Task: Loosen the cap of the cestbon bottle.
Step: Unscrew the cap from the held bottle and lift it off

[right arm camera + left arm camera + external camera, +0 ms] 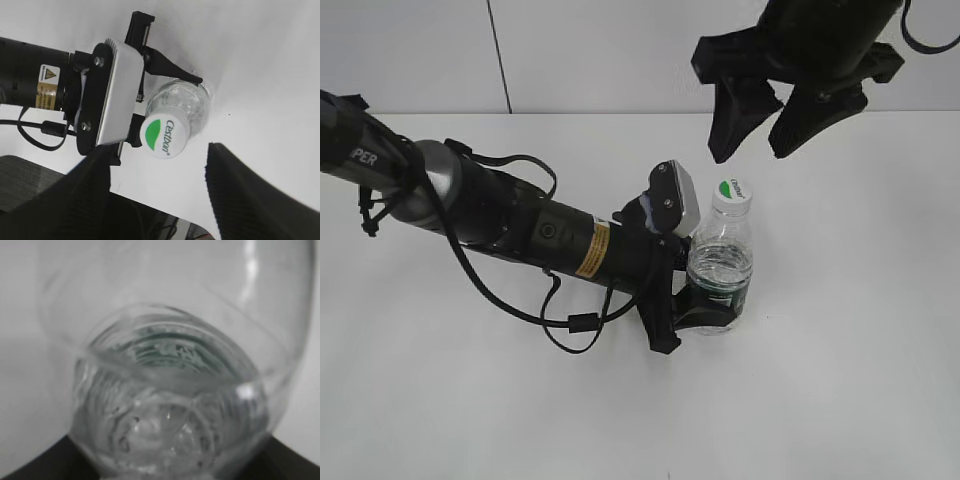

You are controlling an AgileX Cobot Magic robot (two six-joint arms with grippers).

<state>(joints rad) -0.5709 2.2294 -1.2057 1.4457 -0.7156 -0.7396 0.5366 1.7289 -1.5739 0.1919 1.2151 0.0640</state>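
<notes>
The cestbon bottle point(721, 262) stands upright on the white table, clear with a dark green label band low down. Its white cap point(731, 191) with a green half-circle mark sits on top and also shows in the right wrist view point(164, 135). My left gripper point(698, 305) is shut on the bottle's lower body from the left. The left wrist view is filled by the bottle's clear wall point(170, 405) up close. My right gripper point(753, 145) is open and empty, hovering above and slightly behind the cap; its two dark fingers point(157, 187) frame the cap from above.
The left arm point(510, 225) with its cables lies across the left half of the table. The white table point(860, 330) extends to the right and front. A pale wall stands behind.
</notes>
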